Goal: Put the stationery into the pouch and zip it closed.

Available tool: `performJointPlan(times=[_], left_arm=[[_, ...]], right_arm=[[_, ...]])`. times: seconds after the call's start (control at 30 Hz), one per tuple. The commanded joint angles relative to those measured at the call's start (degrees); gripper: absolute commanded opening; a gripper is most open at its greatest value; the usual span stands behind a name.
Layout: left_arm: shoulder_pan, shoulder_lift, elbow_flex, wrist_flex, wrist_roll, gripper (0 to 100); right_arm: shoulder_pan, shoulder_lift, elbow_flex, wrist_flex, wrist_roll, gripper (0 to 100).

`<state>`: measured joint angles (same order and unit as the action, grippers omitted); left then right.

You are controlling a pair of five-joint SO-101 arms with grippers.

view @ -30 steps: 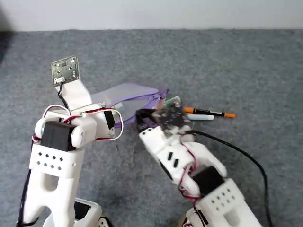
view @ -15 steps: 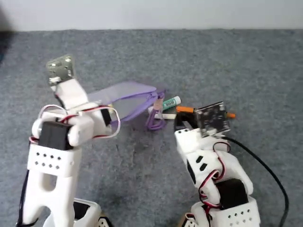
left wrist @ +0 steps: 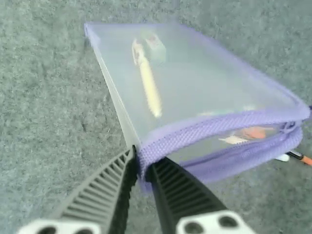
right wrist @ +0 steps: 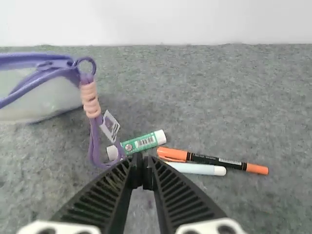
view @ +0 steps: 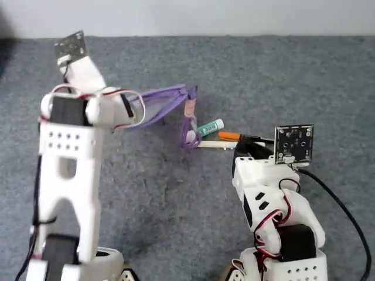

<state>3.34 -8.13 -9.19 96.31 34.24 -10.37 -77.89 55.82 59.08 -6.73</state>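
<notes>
Left gripper (left wrist: pixel 140 161): clenched on the pouch's purple zip edge at one corner; gripped nothing else.
Pouch (left wrist: pixel 195 92): clear, purple-trimmed; hung from the left gripper with the zip edge uppermost; seen edge-on from the high view (view: pixel 161 99); could not tell whether its lower side touched the table. Two zip bands stood apart along the mouth.
Inside pouch: a yellow pencil (left wrist: pixel 148 87) and a small pale block (left wrist: pixel 155 41), both against the clear wall.
Strap (right wrist: pixel 90 97): purple loop with pink beads, hung from the zip pull down to the table, just beside the glue stick.
Right gripper (right wrist: pixel 143 165): pressed closed, empty; hovered near the loose items.
Glue stick (right wrist: pixel 141 142): lay on the table, outside the pouch.
Orange marker (right wrist: pixel 209 158): lay beside the glue stick.
White pen (right wrist: pixel 200 169): lay alongside the marker, touching or nearly so.
Table (view: pixel 293 76): grey, carpet-like.
</notes>
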Motion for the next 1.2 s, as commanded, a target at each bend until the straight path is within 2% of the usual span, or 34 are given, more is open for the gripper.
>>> performJointPlan(times=[0.0, 0.2, 0.43, 0.57, 0.77, 0.9, 1.17], left_arm=[[-1.8, 5.8, -4.7, 1.2, 0.4, 1], [-6.2, 9.8, -5.0, 1.2, 0.4, 3], [-7.5, 10.5, -4.9, 2.0, 0.4, 19], [-7.6, 10.6, -4.7, -0.5, 0.4, 15], [-10.7, 15.6, -5.0, -5.2, 0.4, 2], [-11.3, 17.8, -5.1, -4.8, 0.4, 1], [-10.5, 12.5, -5.1, -3.0, 0.3, 1]], right_arm=[[0.6, -0.7, -2.9, 1.0, -0.6, 0.9], [0.6, -0.7, -2.9, 0.9, -0.7, 0.9], [0.6, -0.7, -2.6, 0.9, -0.8, 0.9], [0.6, -0.7, -2.6, 0.9, -0.8, 0.9], [0.6, -0.7, -2.6, 0.9, -3.7, 0.9], [0.5, -0.7, -2.6, 0.9, -4.3, 0.9], [0.4, -0.5, -2.6, 0.4, -4.3, 0.9]])
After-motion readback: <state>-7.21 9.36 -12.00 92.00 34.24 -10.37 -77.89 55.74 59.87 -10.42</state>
